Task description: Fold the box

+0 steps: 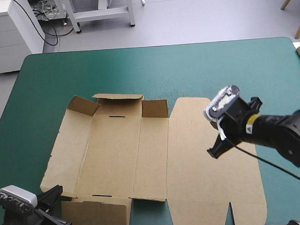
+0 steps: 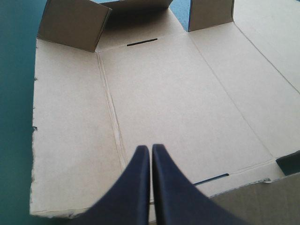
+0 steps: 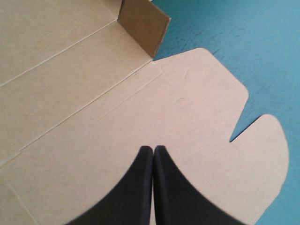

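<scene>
At your near left, the left gripper [image 2: 150, 150] has its black fingers [image 2: 136, 187] pressed together over the near-left part of the brown box [image 1: 142, 152]. The box lies spread mostly flat across the middle of the teal-green cover [image 1: 188, 71], with its far-left flaps [image 1: 117, 101] raised. To the right, the right gripper [image 3: 153, 149], its fingers also pressed together, hangs over the lid panel [image 1: 192, 170].

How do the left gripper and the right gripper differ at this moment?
The left gripper is at the near-left corner of the box, over its creased panels; the right gripper is over the flat lid on the right side. The left gripper points at the raised far flaps, the right gripper at the lid's rounded far edge. Both are shut, holding nothing.
</scene>
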